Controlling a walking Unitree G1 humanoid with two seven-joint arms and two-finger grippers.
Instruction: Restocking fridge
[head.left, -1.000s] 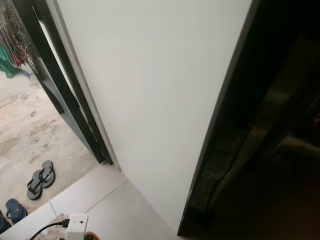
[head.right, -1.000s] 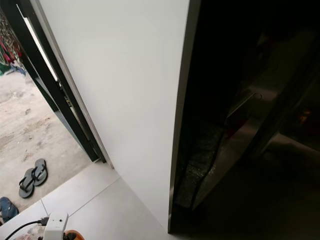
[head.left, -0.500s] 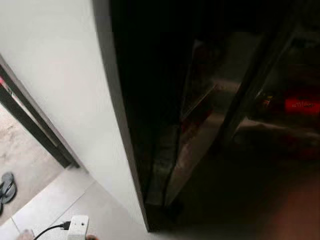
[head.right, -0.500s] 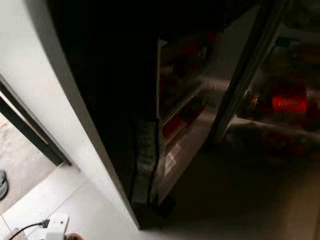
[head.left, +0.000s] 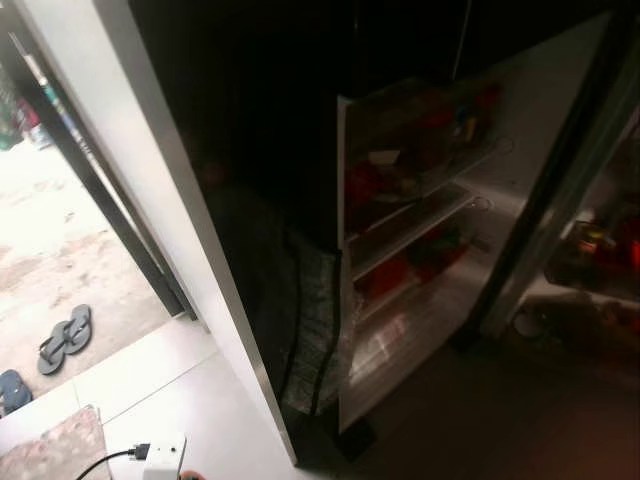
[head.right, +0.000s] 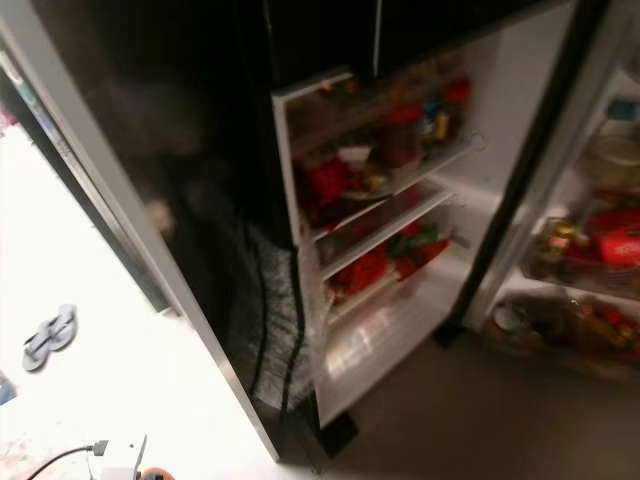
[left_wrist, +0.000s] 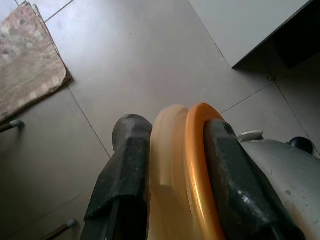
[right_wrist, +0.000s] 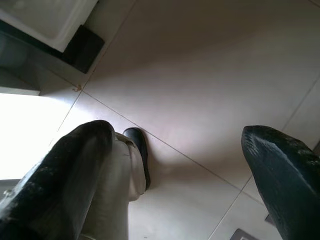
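The fridge (head.right: 400, 330) stands open across the centre and right of the head views, its door shelves (head.right: 385, 225) crowded with red and green items. The left pincer (left_wrist: 170, 165) is clamped on an orange-rimmed, pale round container (left_wrist: 182, 165), held low over the tiled floor (left_wrist: 125, 60). The right pincer (right_wrist: 175, 165) hangs with fingers apart, holding nothing. The likely trouble: the shelves look full, so pushing the container in could knock a neighbour out. The thin rim grip could also slip as the arm lifts. A white box with a black cable, at lower left, is mounted on the robot.
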